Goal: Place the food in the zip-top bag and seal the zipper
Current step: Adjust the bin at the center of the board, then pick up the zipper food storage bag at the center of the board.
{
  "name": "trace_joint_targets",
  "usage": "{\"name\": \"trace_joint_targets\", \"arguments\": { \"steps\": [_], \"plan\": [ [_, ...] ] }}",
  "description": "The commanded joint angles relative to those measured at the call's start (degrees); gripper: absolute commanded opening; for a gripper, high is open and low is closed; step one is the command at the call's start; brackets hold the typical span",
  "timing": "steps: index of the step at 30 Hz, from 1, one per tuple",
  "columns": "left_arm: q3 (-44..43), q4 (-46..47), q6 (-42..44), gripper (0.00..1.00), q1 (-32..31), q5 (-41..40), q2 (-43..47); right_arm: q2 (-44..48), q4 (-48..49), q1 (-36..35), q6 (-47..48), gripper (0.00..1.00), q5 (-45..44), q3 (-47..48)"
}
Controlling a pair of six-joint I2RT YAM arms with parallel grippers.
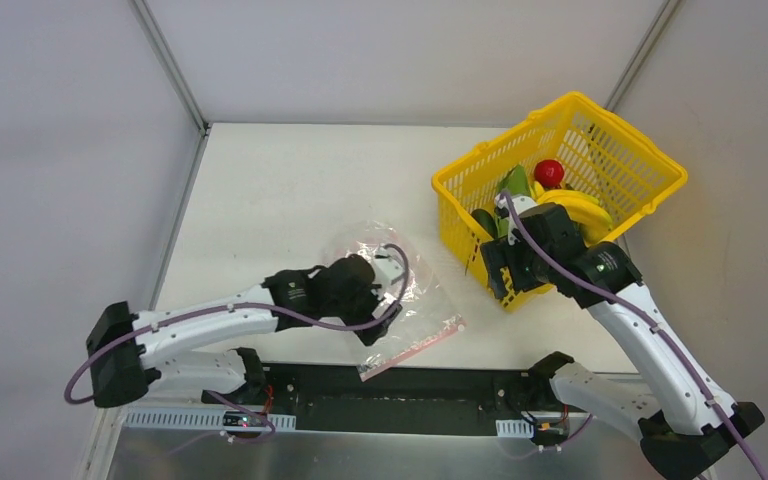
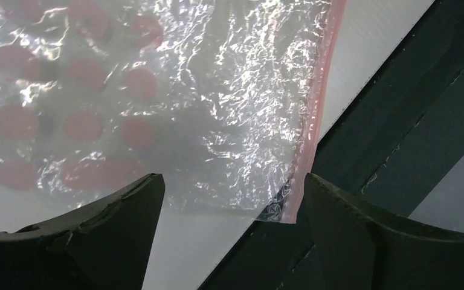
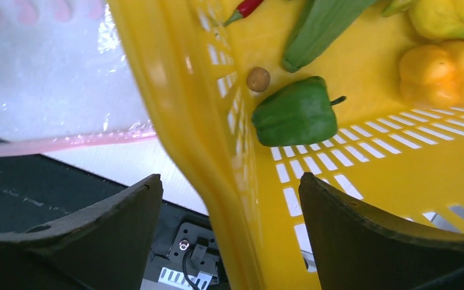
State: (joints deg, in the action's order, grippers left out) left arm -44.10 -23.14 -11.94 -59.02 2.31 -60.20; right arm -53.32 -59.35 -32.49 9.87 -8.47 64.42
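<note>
The clear zip-top bag [image 1: 405, 300] lies flat on the table near the front edge, with its red-pink zipper [image 1: 415, 350] along the near side. My left gripper [image 1: 380, 290] hovers over it, open and empty. In the left wrist view the crinkly bag [image 2: 187, 90] and zipper [image 2: 317, 103] lie beyond the open left gripper [image 2: 232, 187]. The food sits in the yellow basket: tomato [image 1: 549, 172], bananas [image 1: 580, 208], green bell pepper [image 3: 294, 113], orange pepper [image 3: 444, 72] and green pod [image 3: 320, 27]. My right gripper [image 3: 229, 187] is open, with the basket's near wall [image 3: 181, 121] between its jaws.
The yellow mesh basket [image 1: 615, 160] stands at the back right, tilted. A small brown ball [image 3: 258, 79] and a red chili [image 3: 244, 9] also lie in it. The black mounting rail [image 1: 400, 385] runs along the table's near edge, just below the bag.
</note>
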Motion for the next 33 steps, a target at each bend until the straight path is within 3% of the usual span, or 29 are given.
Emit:
{"name": "trace_joint_targets", "arguments": {
  "steps": [1,4,9,15,25,29,33],
  "plan": [
    [-5.4,1.7,2.9,0.87,-9.1,-9.2,-8.4,0.8,-3.3,-0.2,1.7,0.87,5.3,1.4],
    [-7.3,3.3,2.5,0.86,-13.0,-11.2,-14.1,1.9,-0.6,-0.2,0.0,0.96,1.4,3.2],
    [-9.9,3.6,1.9,0.81,-16.7,-11.4,-21.6,5.1,7.7,-0.1,-5.2,0.99,-1.7,5.9],
    [-7.2,9.3,-1.6,0.78,-18.9,-10.4,-24.9,10.1,18.2,-0.2,-12.4,1.0,-9.6,4.0],
    [-5.5,9.6,-2.6,0.73,-20.7,-13.3,-29.1,14.1,21.2,0.0,-18.4,0.99,-16.6,2.1],
    [-5.4,9.1,-2.9,0.64,-21.1,-14.7,-30.8,14.9,21.9,-0.1,-20.0,0.99,-16.4,1.4],
    [-5.4,8.7,-2.9,0.46,-21.2,-15.1,-31.7,15.2,22.7,-0.1,-21.0,0.99,-15.7,0.6]
  ]
}}
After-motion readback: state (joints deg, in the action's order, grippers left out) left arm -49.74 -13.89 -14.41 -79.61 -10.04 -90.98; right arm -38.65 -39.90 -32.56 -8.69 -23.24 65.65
